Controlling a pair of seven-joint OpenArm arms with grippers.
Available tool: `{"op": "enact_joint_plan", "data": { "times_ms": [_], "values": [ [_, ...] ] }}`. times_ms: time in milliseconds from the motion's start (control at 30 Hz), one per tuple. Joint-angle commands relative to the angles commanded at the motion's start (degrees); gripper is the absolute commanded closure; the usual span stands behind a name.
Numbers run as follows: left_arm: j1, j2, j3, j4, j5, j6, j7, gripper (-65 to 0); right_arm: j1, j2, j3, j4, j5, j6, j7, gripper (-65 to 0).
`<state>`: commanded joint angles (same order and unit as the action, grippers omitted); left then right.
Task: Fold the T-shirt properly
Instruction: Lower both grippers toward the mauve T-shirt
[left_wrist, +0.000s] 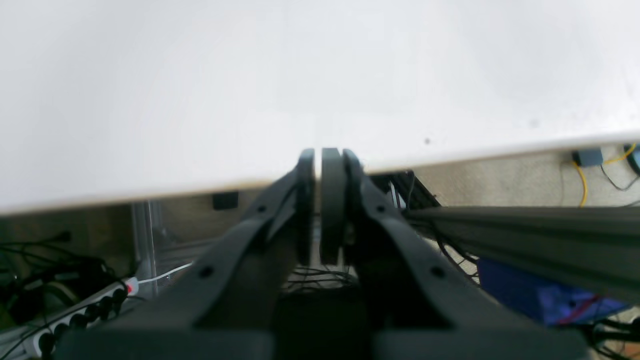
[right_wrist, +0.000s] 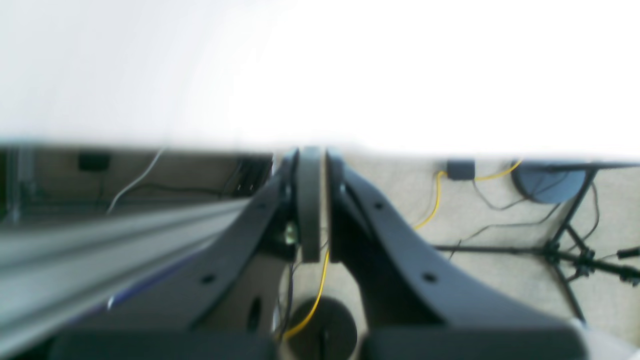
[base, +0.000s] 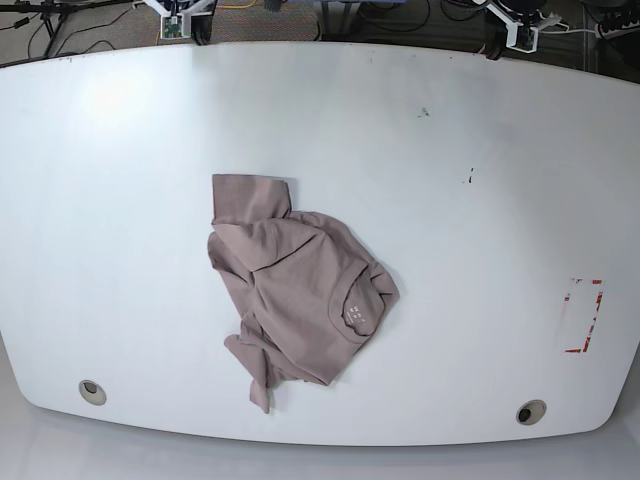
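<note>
Basically nothing is done yet. T-shirt (base: 296, 293) lies crumpled in a heap a bit left of centre on the white table (base: 480, 230) in the base view, toward the near edge. Collar with the small white print faces up on the heap's right side, one sleeve sticks out flat toward the far-left, and a twisted tail of fabric trails toward the near edge. No clean fold lines anywhere, hem and sleeves bunched under each other.

My left gripper (left_wrist: 318, 165) is parked past the table's far edge, pads pressed together with just a sliver of light between, nothing in them. Right gripper (right_wrist: 314, 162) is the same: pads closed against each other, empty, sitting at the table edge. That view is blurred but the closure is readable. Both are well away from the shirt; in the base view only the gripper fingertips show, at the far edge.

My read of what's left, which is everything:
- reach in and grab shoulders or hem
- spread the shirt flat, untwist the tail
- fold sleeves in, then fold the body

Main risk I see is pinching several layers in that bunched lower part.
</note>
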<state>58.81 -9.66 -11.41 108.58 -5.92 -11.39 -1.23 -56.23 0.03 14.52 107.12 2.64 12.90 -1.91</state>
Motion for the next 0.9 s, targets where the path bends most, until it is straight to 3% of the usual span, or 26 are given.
{"op": "enact_joint_plan", "data": {
  "times_ms": [433,900],
  "values": [
    [-3.9,1.3,-0.7,1.9,1.1,0.2,6.5,-1.8,3.0,-0.4,1.7,1.4,-0.1,-0.39,0.2,-1.6],
    [-8.9,2.0,-1.4,1.2,0.3,0.2,5.0,-1.5,9.3,-0.4,1.2,0.7,-0.3,-0.30,-1.6,-1.5]
  ]
}}
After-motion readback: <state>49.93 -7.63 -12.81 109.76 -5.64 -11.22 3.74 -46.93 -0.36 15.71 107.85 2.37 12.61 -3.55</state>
